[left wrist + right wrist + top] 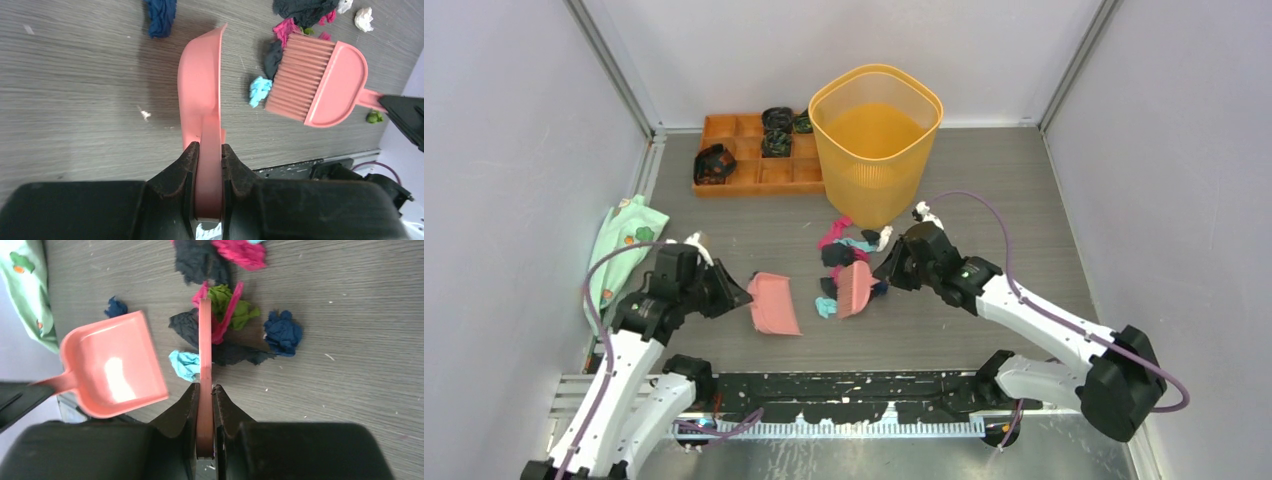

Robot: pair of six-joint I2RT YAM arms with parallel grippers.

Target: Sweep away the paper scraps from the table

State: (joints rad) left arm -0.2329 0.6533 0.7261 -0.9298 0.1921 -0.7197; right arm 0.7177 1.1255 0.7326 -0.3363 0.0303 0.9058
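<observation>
One table (1024,200) of dark grey wood-grain boards is carrying everything. One orange wastebasket (869,190) is standing upright towards its far edge. One orange compartmented tray (764,187) is lying just beside it on the left, holding four dark clumps of looped bands (714,163) (each clump is too tangled to count its loops). One mint-green printed cloth (624,240) is lying crumpled along the left edge.

One pink dustpan (774,303) is sitting left of centre with its mouth facing the pile. The left gripper (209,152) is pinching its handle between both fingers. One pink hand brush (856,288) is standing on its bristles just to the right, and the right gripper (205,392) is clamping its flat handle the same way.

The paper scraps (849,248) are lying on the table in a loose cluster, running from the wastebasket's near side to the brush and crowding around its bristles. At least nine are showing in the right wrist view: two black, two magenta, two dark blue, two teal and one green. Two white ones are showing in the left wrist view. One dark blue scrap is lying apart, on the far side of the dustpan.
</observation>
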